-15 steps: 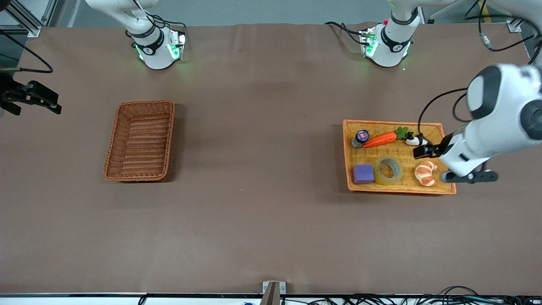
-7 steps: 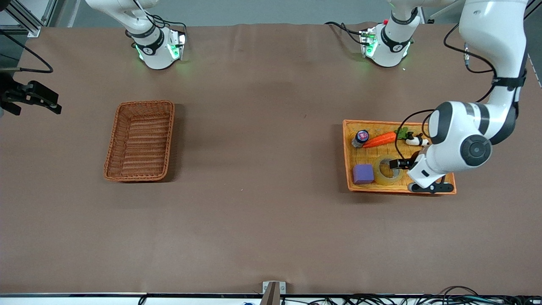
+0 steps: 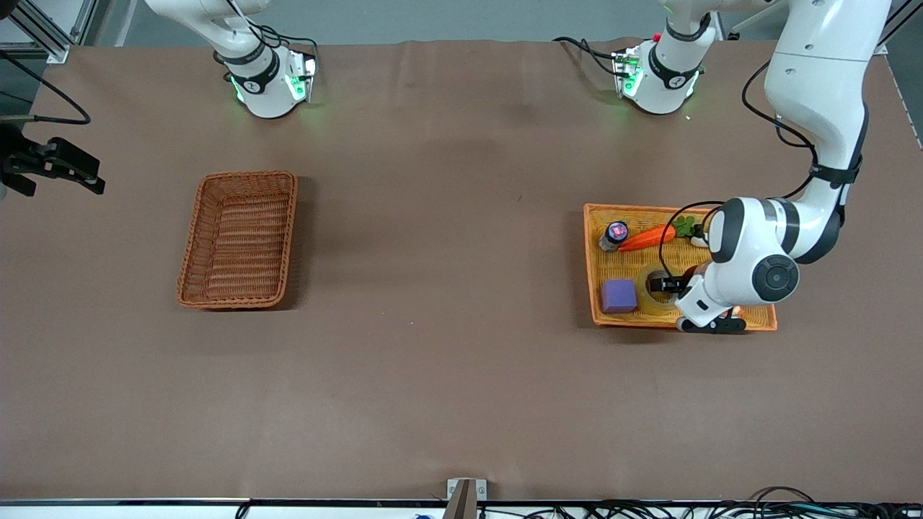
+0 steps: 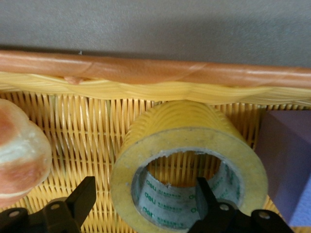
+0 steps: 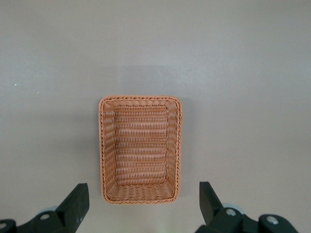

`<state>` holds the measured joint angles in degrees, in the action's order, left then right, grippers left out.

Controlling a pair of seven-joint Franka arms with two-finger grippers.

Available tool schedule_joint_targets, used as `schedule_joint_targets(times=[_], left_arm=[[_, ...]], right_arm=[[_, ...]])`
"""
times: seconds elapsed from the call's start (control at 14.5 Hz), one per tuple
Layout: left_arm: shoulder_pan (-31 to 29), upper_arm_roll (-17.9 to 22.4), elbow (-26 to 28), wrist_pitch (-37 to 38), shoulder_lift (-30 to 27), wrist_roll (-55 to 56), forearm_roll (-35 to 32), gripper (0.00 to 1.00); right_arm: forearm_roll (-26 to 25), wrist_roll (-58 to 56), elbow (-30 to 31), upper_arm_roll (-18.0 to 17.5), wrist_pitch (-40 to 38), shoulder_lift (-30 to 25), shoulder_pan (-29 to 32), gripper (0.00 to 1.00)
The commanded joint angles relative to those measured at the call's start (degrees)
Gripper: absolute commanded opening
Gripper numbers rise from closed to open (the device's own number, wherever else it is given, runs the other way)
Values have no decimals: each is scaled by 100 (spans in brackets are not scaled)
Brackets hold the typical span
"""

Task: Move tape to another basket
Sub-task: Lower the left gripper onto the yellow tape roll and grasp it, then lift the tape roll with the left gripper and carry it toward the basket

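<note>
The tape [image 3: 648,295] lies flat in the yellow tray [image 3: 593,263], beside the purple cube [image 3: 619,295]. My left gripper [image 3: 665,285] is low over the tape and open. In the left wrist view the tape [image 4: 180,131] fills the middle and the gripper [image 4: 145,201] straddles its wall: one fingertip [image 4: 206,194] sits in the hole, the other [image 4: 81,200] outside the ring, neither pressing it. The reddish-brown basket [image 3: 239,239] stands empty toward the right arm's end. My right gripper [image 5: 143,206] is open, high above the basket [image 5: 141,148].
The tray also holds a carrot [image 3: 647,238], a small bottle [image 3: 615,234] and a croissant [image 4: 19,150] close beside the tape. The purple cube [image 4: 286,160] sits against the tape's other side. The tray's orange rim [image 4: 146,70] runs just past the tape.
My left arm has come almost straight down to the tape, placing one finger in its hole. The right arm has not moved.
</note>
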<state>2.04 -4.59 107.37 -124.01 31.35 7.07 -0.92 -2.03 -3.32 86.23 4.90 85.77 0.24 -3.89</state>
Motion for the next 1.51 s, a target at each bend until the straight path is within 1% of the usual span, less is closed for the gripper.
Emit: schedule_joint_targets(times=[0.0,0.07,0.14,0.21,0.28,0.34,0.41,0.55,0.69,0.83,0.89,0.96,1.1,1.17,1.31,1.44], left_arm=[[-89,-25,21,-70,63,22,-119,80],[-89,-16,-6,-70,125,-13,-119,72],[-89,-16,-15,-79,134,-39,-128,62],[-98,-16,-41,-105,126,-31,-128,45],[-116,-16,-41,-105,99,-39,-128,31],[-151,-16,-41,-105,56,-39,-128,22],[-177,-24,-41,-62,-6,4,-128,18],[-212,-33,-24,104,-225,31,-128,13],[-230,-33,-85,674,-584,-48,-119,9],[-204,-59,-373,1289,-858,13,-128,5],[-195,-199,-601,1562,-902,74,-119,3],[-204,-418,-969,1791,-877,84,-110,3],[-107,-656,-1594,1925,-763,84,-84,3],[-98,-840,-1797,1925,-701,84,-93,3],[-98,-1279,-2035,1925,-605,84,-110,4],[-63,-1684,-2124,1925,-578,319,-128,4]], right_arm=[[115,-28,104,-24,54,-86,55,100],[115,-28,104,-24,54,-86,64,100],[115,-28,104,-24,45,-86,73,100],[115,-28,104,-24,36,-86,82,100],[115,-28,104,-24,36,-86,73,100],[115,-28,104,-24,36,-86,64,100],[115,-28,104,-24,54,-86,56,100],[115,-28,104,-24,45,-94,38,100],[115,-28,87,-24,63,-86,73,100],[115,-28,95,-24,71,-86,47,100],[115,-28,95,-24,37,-94,47,100],[115,-28,104,-24,28,-86,81,100],[124,-28,87,-16,80,-77,56,100],[124,-28,95,-24,63,-86,38,100],[124,-28,96,-24,80,-77,82,100],[124,-28,104,-24,63,-86,56,100]])
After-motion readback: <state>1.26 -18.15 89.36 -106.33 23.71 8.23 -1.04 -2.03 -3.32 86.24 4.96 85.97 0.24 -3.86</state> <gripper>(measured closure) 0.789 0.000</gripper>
